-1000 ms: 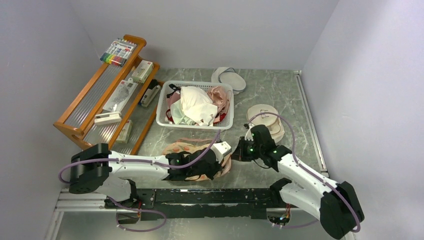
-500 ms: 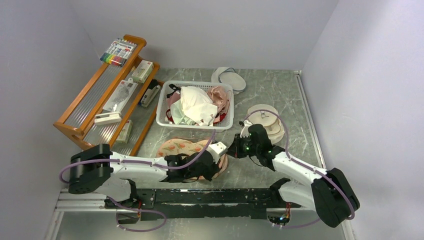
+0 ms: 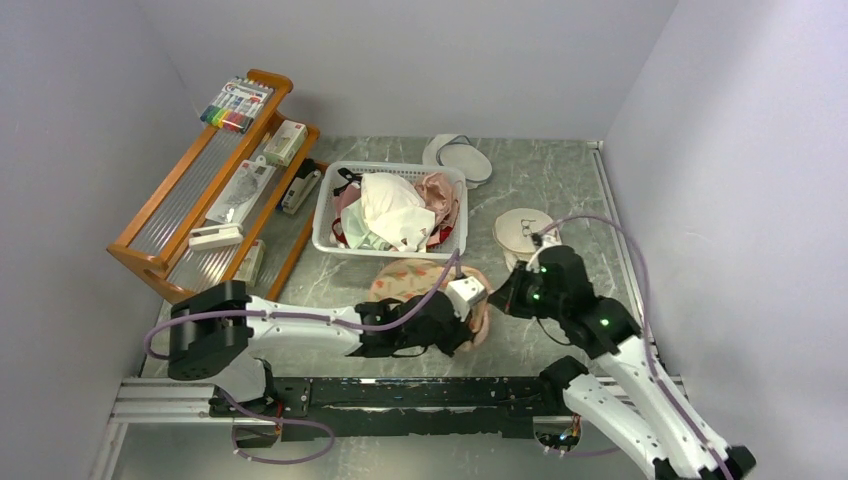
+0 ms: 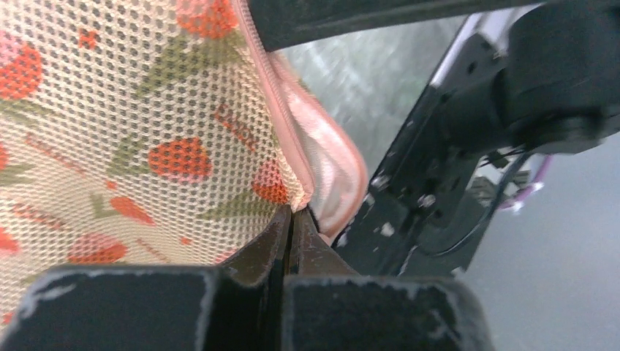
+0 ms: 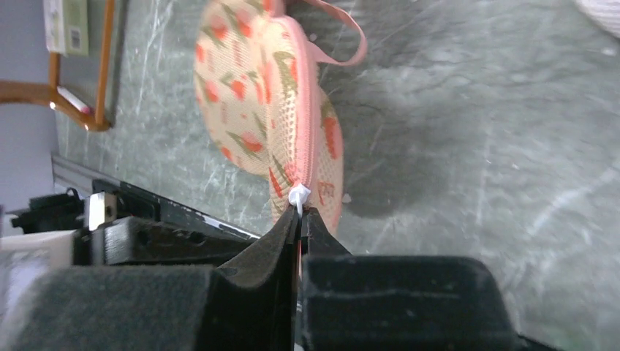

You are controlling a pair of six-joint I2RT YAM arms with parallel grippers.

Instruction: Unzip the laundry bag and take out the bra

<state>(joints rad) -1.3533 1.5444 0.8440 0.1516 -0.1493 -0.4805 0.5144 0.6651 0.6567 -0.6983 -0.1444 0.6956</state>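
Note:
The laundry bag (image 3: 420, 278) is peach-pink mesh with orange-red flowers and pink trim, held up at a tilt between the two arms in front of the basket. My left gripper (image 3: 482, 312) is shut on the bag's pink trimmed edge (image 4: 322, 175) at its right end. My right gripper (image 3: 500, 300) is shut on the white zipper pull (image 5: 298, 195) at the end of the bag's zip seam (image 5: 311, 110). The zip seam looks closed along the part that shows. A pink loop (image 5: 343, 29) hangs at the bag's far end. The black bra is hidden.
A white basket (image 3: 325, 215) of white and pink garments stands behind the bag. A wooden rack (image 3: 215, 190) with small items is at the left. White round pouches lie at the right (image 3: 525, 230) and the back (image 3: 460, 155). The black rail (image 3: 420, 390) runs along the near edge.
Both grippers and the bag have moved right. The bag has gone from lying flat to being held up at a tilt. The right arm has swung right.

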